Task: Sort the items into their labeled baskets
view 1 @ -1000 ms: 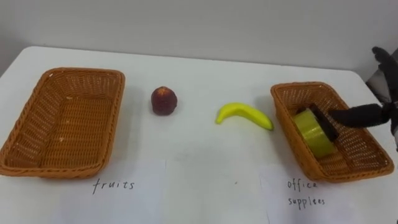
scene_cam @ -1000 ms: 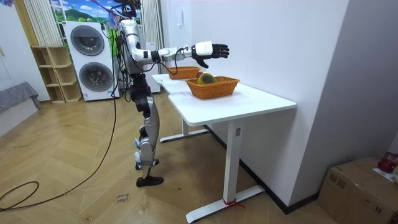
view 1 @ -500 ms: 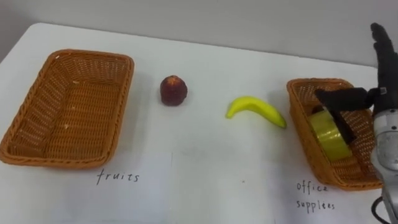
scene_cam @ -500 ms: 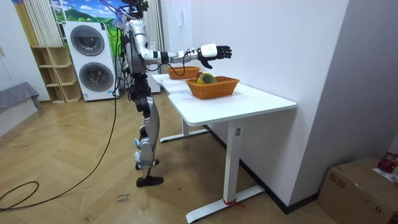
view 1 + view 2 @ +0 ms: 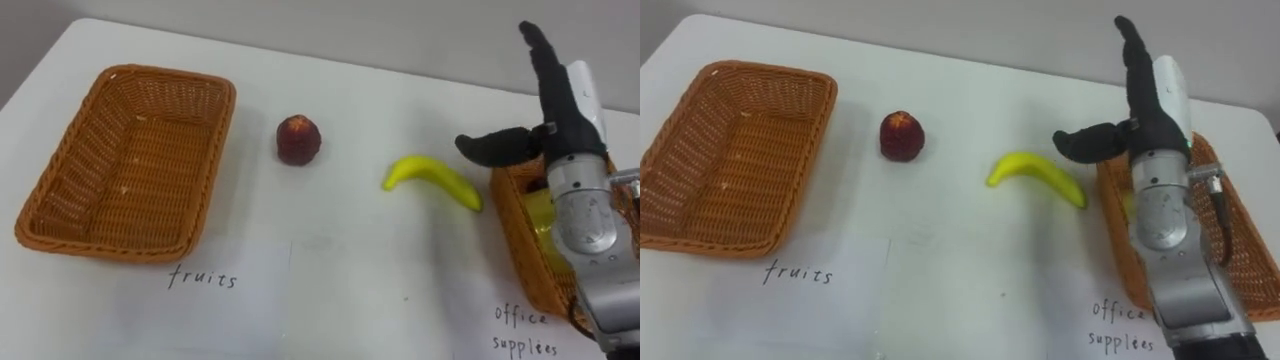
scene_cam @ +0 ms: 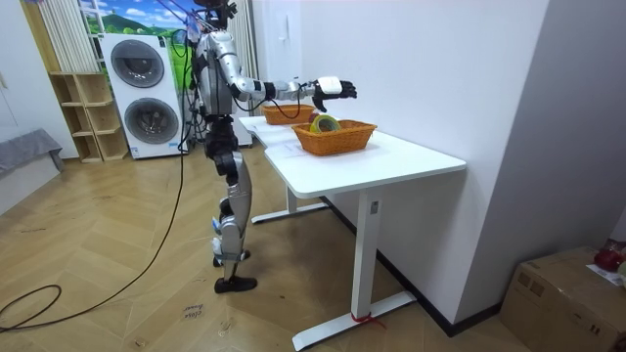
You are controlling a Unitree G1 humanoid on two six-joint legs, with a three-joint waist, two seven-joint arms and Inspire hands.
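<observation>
The right hand (image 5: 560,110), empty with fingers straight and thumb spread, hovers over the office basket (image 5: 512,240) holding the tape roll (image 5: 535,215), probably poised for the banana (image 5: 432,180) just to its left, with the red fruit (image 5: 298,140) and fruit basket (image 5: 170,72) farther left.

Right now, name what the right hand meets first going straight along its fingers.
Probably nothing on the table: the open right hand points beyond the office basket toward the back wall, though depth is unclear.

Bare table (image 5: 330,275) separates banana (image 5: 432,180) from peach (image 5: 298,139); basket (image 5: 508,225) wall crowds banana's right.
</observation>
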